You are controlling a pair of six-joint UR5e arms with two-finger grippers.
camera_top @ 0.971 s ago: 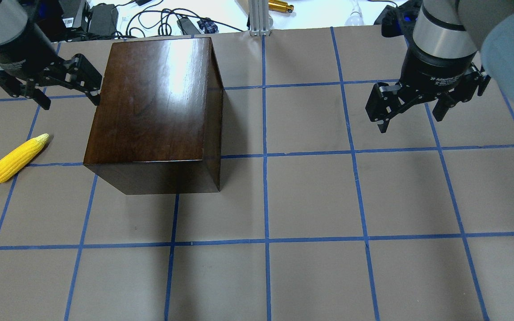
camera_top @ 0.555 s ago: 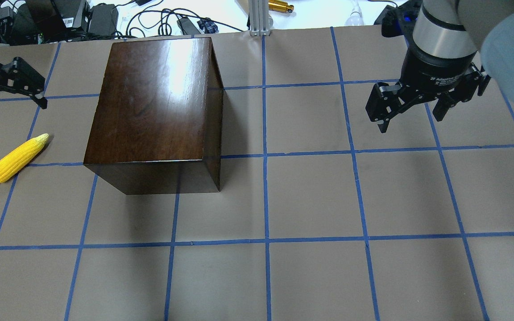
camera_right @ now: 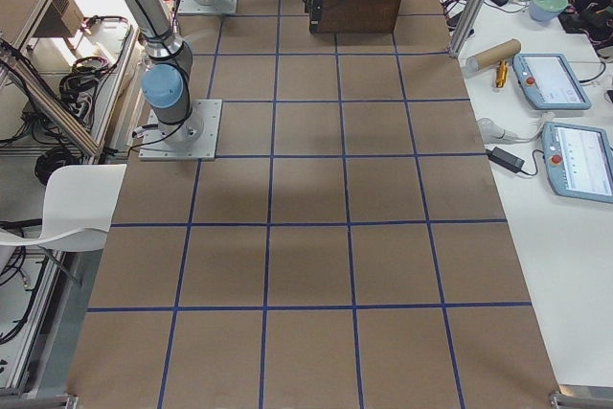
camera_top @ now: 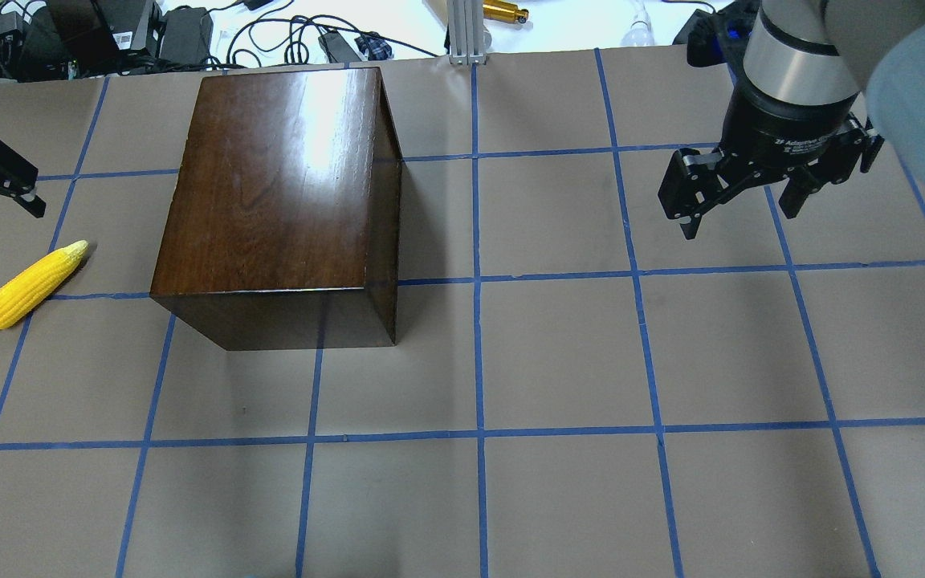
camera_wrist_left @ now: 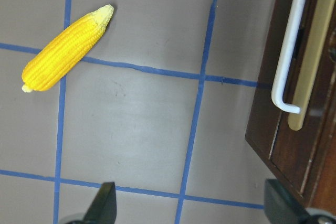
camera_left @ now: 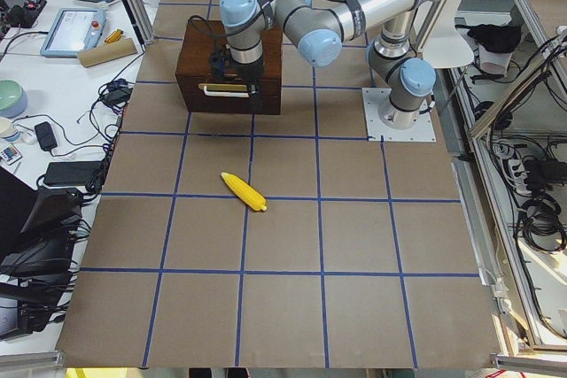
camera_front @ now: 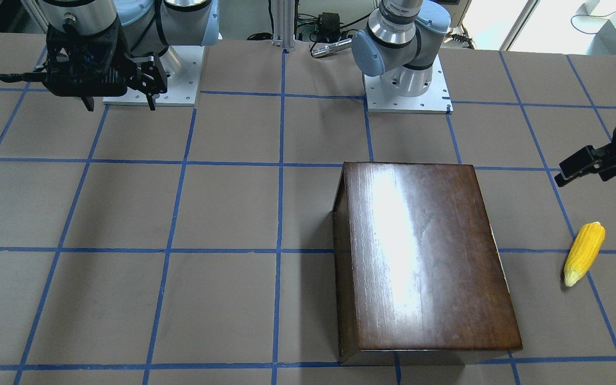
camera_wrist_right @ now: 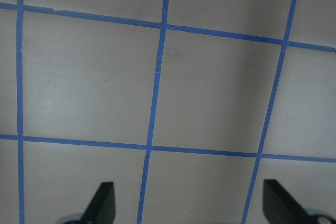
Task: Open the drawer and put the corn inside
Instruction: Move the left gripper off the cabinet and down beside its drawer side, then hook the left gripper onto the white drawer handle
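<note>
Left wrist-mounted view: the left fingers are spread wide with nothing between them, hanging over bare table. The corn lies ahead of them, flat on a blue tape line. At the right edge stands the drawer, shut flush in the box, with a white bar handle across its front. The right fingers are also released and empty, above bare table far to the right of the box.

The step in hand looks like the approach to the corn: nothing is grasped, and the drawer is not yet out. The next move probably calls for the left fingers to go down over the corn and clench on it. The corn lies well apart from the box.

The overhead exterior view shows only the box's glossy top and two plain sides. The corn sits to the left there, and one left finger shows at the edge of that view. It gives no sign of which face holds the drawer. The left wrist-mounted and exterior left views settle that, since both show the handle on the face toward the corn. The exterior right view shows the box only small and far.
</note>
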